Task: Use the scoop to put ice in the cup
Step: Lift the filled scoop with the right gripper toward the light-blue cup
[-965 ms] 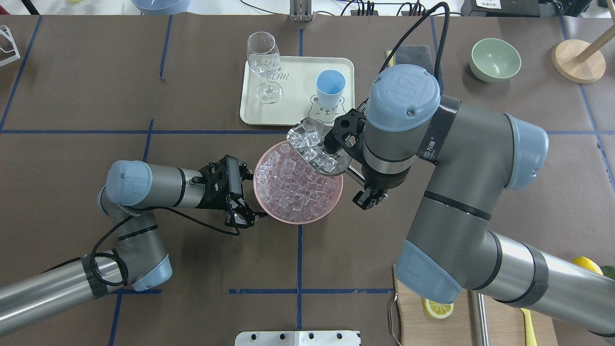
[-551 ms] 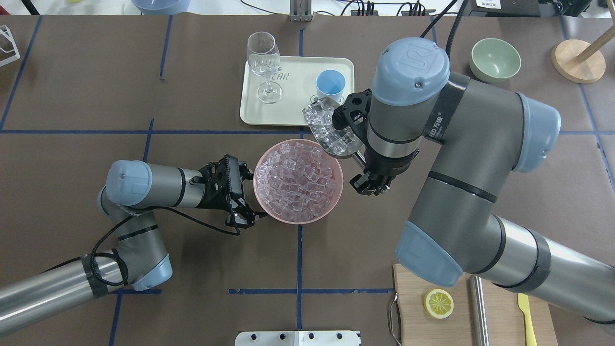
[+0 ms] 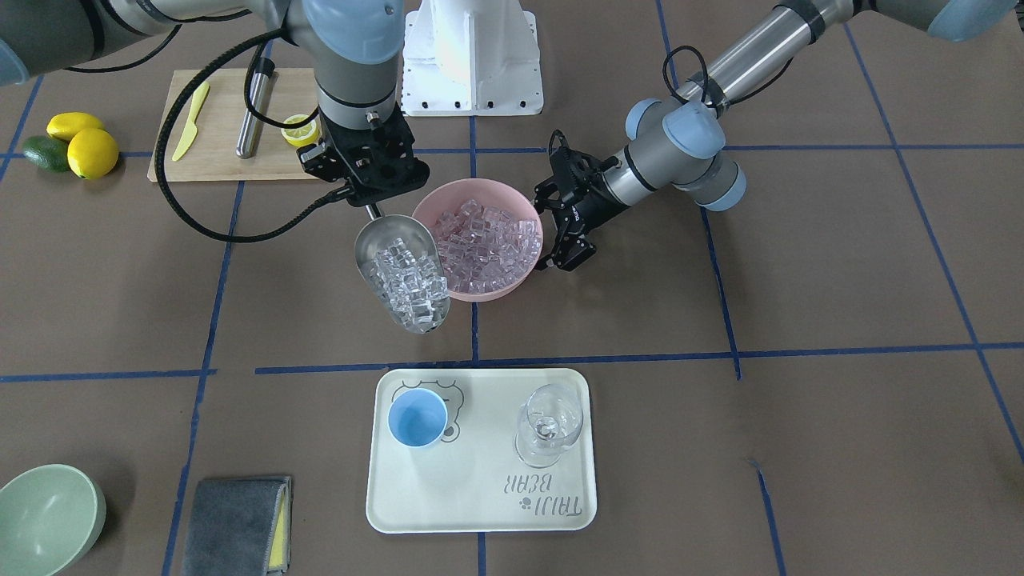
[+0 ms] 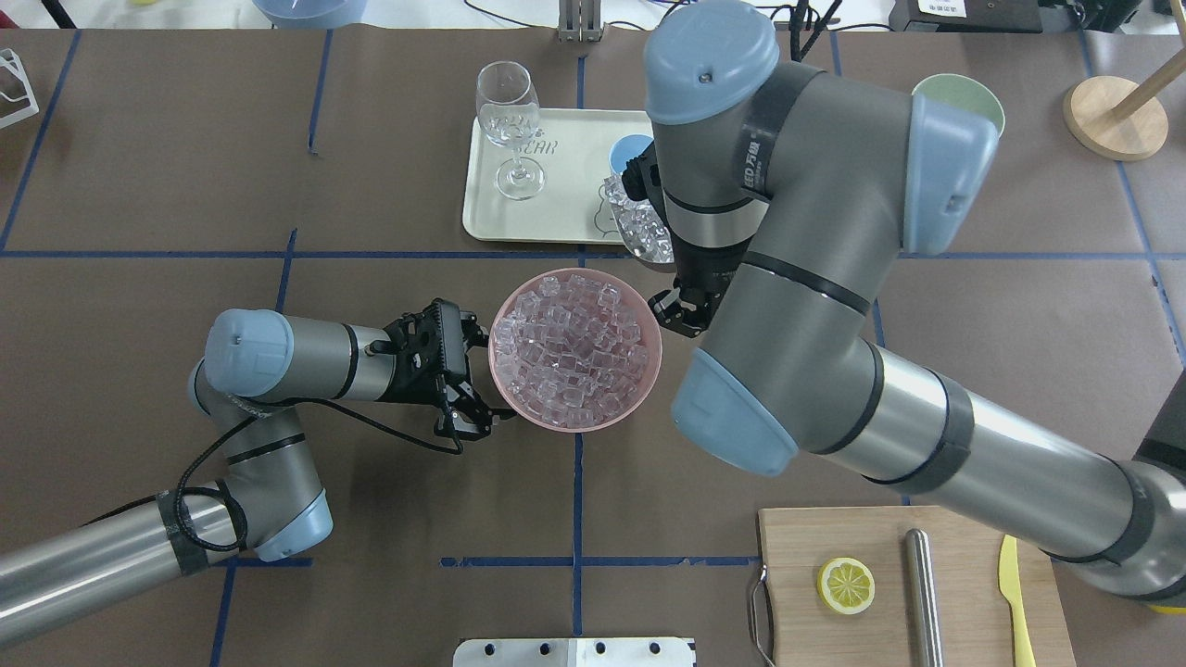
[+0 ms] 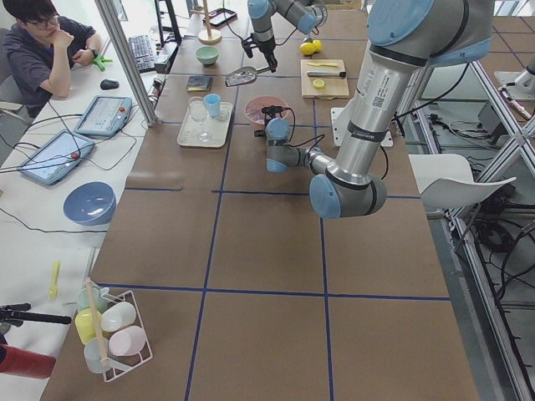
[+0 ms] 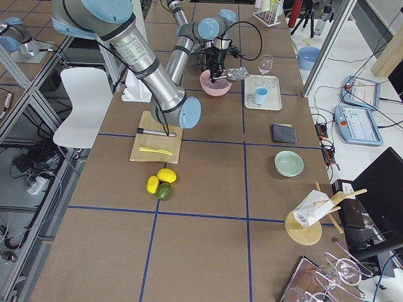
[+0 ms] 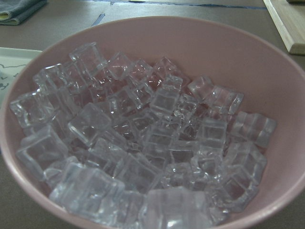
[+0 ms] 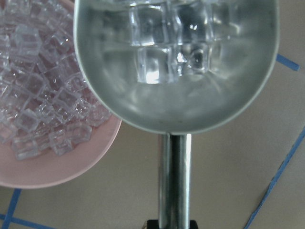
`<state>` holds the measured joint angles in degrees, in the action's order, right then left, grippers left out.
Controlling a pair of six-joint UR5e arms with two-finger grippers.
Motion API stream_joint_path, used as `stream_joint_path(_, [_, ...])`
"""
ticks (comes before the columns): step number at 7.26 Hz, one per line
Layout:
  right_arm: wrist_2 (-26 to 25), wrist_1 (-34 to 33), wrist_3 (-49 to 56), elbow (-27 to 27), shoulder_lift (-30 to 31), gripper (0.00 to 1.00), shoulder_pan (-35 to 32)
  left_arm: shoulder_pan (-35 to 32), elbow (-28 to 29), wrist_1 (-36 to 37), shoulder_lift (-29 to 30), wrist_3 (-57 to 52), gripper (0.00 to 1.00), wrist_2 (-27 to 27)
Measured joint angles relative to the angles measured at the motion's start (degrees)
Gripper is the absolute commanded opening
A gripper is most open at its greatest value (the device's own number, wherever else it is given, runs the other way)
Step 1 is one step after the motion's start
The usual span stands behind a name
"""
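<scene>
My right gripper [image 3: 364, 172] is shut on the rod handle of the steel scoop [image 3: 400, 272], seen close up in the right wrist view [image 8: 176, 62]. The scoop is loaded with clear ice [image 3: 410, 286] and hangs in the air between the pink bowl [image 3: 512, 284] and the tray [image 3: 480, 512], mouth toward the tray. The light-blue cup [image 3: 418, 418] stands upright on the tray; from overhead the cup [image 4: 630, 148] is half hidden by my right arm. My left gripper [image 4: 473, 375] is open, its fingers spread against the bowl's left side. More ice [image 7: 143, 138] fills the bowl.
A clear stemmed glass [image 3: 548, 424] stands on the tray beside the cup. A cutting board [image 3: 232, 160] holds a lemon slice, steel cylinder and yellow knife. A green bowl [image 3: 44, 516] and a grey cloth [image 3: 232, 512] lie past the tray. A person [image 5: 50, 50] sits at the side table.
My right arm has carried the loaded scoop from over the pink bowl's rim toward the tray and cup. The left arm and the bowl have not moved.
</scene>
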<state>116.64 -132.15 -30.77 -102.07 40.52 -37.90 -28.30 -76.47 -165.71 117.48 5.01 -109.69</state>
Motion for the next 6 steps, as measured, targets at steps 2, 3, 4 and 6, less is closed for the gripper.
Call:
stream_joint_path(2, [-0.8, -0.6, 1.0, 8.8, -4.8, 0.00, -1.8, 0.0, 0.0, 0.0, 0.0, 0.0, 1.00, 0.0])
stream_joint_path(3, [-2.2, -0.7, 2.3, 11.5, -5.9, 0.00, -2.4, 0.0, 0.0, 0.0, 0.0, 0.0, 1.00, 0.0])
stream_joint_path(4, [-3.4, -1.2, 4.0, 12.9, -6.2, 0.00, -2.8, 0.0, 0.0, 0.0, 0.0, 0.0, 1.00, 0.0])
stream_joint_path(6, [-6.7, -4.4, 8.9, 13.9, -6.5, 0.00, -3.7, 0.0, 0.0, -0.1, 0.0, 0.0, 1.00, 0.0])
